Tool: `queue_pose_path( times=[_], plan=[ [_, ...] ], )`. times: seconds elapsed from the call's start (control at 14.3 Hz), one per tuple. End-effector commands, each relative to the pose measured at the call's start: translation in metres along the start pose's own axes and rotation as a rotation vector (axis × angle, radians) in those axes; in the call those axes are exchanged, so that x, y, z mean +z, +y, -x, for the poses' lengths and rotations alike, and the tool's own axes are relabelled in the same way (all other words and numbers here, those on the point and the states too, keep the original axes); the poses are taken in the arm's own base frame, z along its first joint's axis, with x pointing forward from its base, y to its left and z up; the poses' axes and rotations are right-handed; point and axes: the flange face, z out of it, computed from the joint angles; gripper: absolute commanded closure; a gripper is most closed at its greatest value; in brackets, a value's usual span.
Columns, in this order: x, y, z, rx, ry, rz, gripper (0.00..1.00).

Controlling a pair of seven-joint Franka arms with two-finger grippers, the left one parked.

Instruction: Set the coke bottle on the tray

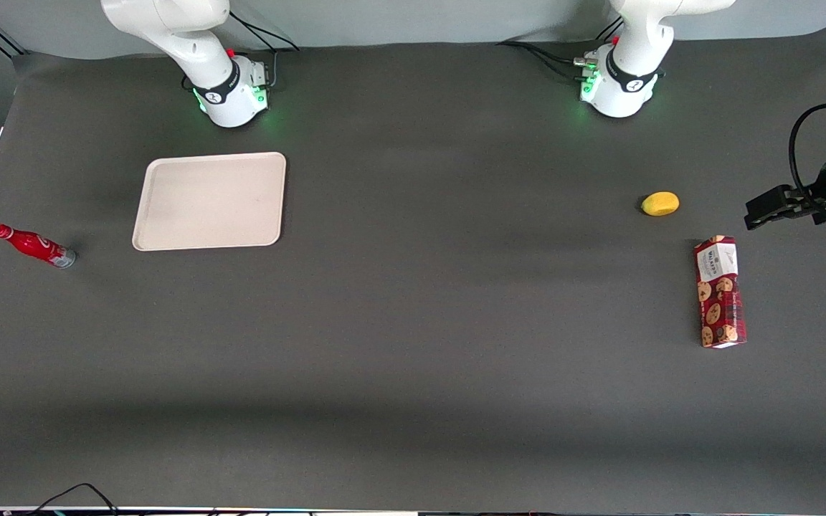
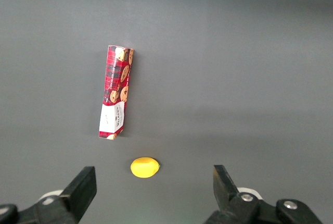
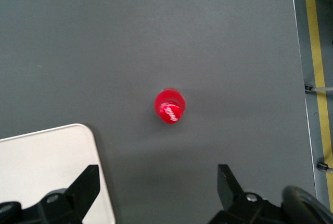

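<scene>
The coke bottle point(image 1: 33, 246) is small and red with a white logo, and stands on the grey table at the working arm's end, beside the tray and apart from it. The right wrist view looks straight down on its red cap point(image 3: 169, 105). The cream tray point(image 1: 211, 201) lies flat and bare in front of the working arm's base; one rounded corner shows in the right wrist view point(image 3: 47, 172). My gripper point(image 3: 157, 185) is open and empty, high above the table between the bottle and the tray corner. It is out of the front view.
A yellow lemon-like fruit point(image 1: 660, 203) and a red cookie box point(image 1: 720, 292) lie toward the parked arm's end, both also in the left wrist view. The table edge point(image 3: 296, 52) runs close by the bottle, with floor and a yellow stripe past it.
</scene>
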Motion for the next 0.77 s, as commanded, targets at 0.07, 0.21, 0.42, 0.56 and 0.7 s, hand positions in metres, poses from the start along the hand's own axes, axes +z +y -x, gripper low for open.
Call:
queue_pose_path(
  times=[0.07,0.21,0.42,0.56,0.7],
  plan=[
    [0.018,0.018,0.017,0.003,0.025,-0.022,0.00],
    [0.030,0.028,0.019,-0.001,0.028,-0.039,0.00],
    [0.046,0.029,0.007,0.004,0.040,-0.014,0.00],
    [0.058,0.027,-0.002,-0.005,0.012,-0.002,0.00],
    [0.074,0.019,-0.008,0.028,0.017,-0.047,0.00]
  ],
)
